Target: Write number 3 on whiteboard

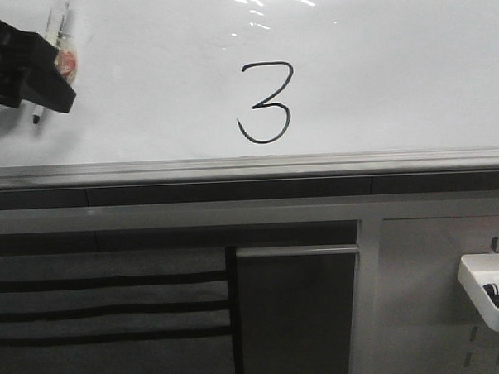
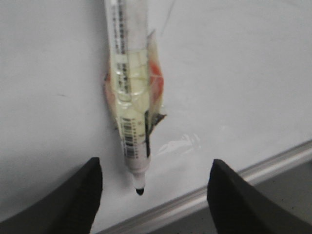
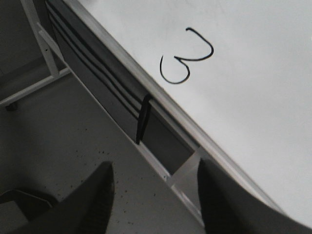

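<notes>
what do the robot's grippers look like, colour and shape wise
Both look black or very dark. The left gripper has two matte fingers with rounded tips; in the front view it is a blocky black shape. The right gripper shows similar broad, rounded fingers. No cables or markings are visible.

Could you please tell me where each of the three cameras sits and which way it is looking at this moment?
Front view: faces forward at the whiteboard with the number 3; the left claw shows at the left edge, and a marker tray hangs lower right.
Left wrist view: on the left arm, close to the board; the left claw's open fingers flank a taped-on marker.
Right wrist view: on the right arm, looking obliquely at the board; the right claw is open and empty.
Front and right wrist views share the 3.
</notes>
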Tool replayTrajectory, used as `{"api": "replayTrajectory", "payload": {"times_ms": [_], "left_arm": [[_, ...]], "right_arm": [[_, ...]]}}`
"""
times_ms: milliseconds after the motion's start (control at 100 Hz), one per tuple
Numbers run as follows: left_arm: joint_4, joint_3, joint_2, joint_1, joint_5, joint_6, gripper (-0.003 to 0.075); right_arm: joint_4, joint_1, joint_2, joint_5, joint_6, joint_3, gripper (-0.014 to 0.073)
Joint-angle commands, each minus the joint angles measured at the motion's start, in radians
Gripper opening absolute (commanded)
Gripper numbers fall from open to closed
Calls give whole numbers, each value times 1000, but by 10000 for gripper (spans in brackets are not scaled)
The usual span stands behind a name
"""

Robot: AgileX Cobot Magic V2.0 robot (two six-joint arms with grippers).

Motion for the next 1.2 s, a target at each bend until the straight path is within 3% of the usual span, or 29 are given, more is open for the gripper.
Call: {"api": "replayTrajectory", "payload": {"times_ms": [0, 150, 290, 400, 470, 620, 730, 1190], "left_arm": [[68, -28, -109, 18, 56, -9, 441], [109, -28, -290, 94, 298, -16, 440], [109, -23, -474, 186, 441, -66, 440], [109, 26, -610, 249, 448, -91, 433], [109, 85, -700, 272, 405, -121, 382], [101, 230, -854, 257, 266, -121, 151], [90, 308, -906, 230, 170, -121, -18], [63, 398, -912, 219, 156, -121, -18]], "right_arm": [[-67, -5, -33, 43, 136, -57, 338], [-302, -5, -86, 201, 511, -91, 321], [-411, -5, -184, 182, 770, -72, 222], [-411, -5, -286, 94, 794, 2, 130], [-411, -5, -361, 27, 806, 66, 67], [-411, -5, -512, -113, 811, 195, -76], [-411, -5, -579, -152, 811, 268, -74], [-411, -5, -609, -74, 811, 302, -74]]}}
